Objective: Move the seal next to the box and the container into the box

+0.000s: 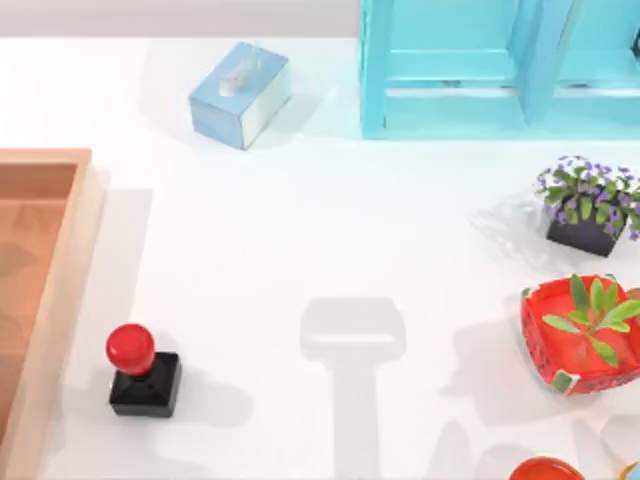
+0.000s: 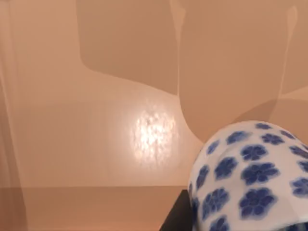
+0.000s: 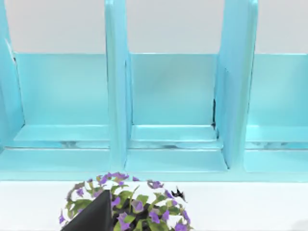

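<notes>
The seal (image 1: 143, 372), a red knob on a black square base, stands upright on the white table just right of the wooden box's rim (image 1: 60, 290), at the left. In the left wrist view the blue-and-white container (image 2: 250, 178) hangs close to the camera over the box's wooden floor (image 2: 120, 96). One dark finger (image 2: 174, 217) of my left gripper lies against the container's side. A dark wedge (image 3: 91, 216) sits at the edge of the right wrist view in front of a purple flower pot.
A light blue tissue box (image 1: 240, 93) lies at the back. A turquoise shelf (image 1: 500, 65) stands at the back right. At the right are a purple flower pot (image 1: 590, 205) and a red bowl with a green plant (image 1: 582, 335). An orange object (image 1: 545, 470) sits at the front edge.
</notes>
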Action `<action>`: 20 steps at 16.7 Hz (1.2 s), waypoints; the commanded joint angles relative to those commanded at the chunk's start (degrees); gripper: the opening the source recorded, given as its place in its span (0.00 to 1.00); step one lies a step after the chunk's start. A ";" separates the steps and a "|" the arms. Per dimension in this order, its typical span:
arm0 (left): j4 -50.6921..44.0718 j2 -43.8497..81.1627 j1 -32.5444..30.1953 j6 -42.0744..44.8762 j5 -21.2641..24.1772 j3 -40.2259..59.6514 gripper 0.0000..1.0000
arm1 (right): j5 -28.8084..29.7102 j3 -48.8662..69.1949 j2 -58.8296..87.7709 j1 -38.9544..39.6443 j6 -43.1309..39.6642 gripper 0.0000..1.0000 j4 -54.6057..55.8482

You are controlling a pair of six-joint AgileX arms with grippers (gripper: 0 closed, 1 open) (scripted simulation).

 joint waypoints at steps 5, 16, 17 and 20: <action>0.00 0.00 0.00 0.00 0.00 0.00 0.68 | 0.00 0.00 0.00 0.00 0.00 1.00 0.00; 0.00 0.00 0.00 0.00 0.00 0.00 1.00 | 0.00 0.00 0.00 0.00 0.00 1.00 0.00; 0.00 0.00 0.00 0.00 0.00 0.00 1.00 | 0.00 0.00 0.00 0.00 0.00 1.00 0.00; -0.82 -0.13 -0.06 0.01 0.01 0.71 1.00 | 0.00 0.00 0.00 0.00 0.00 1.00 0.00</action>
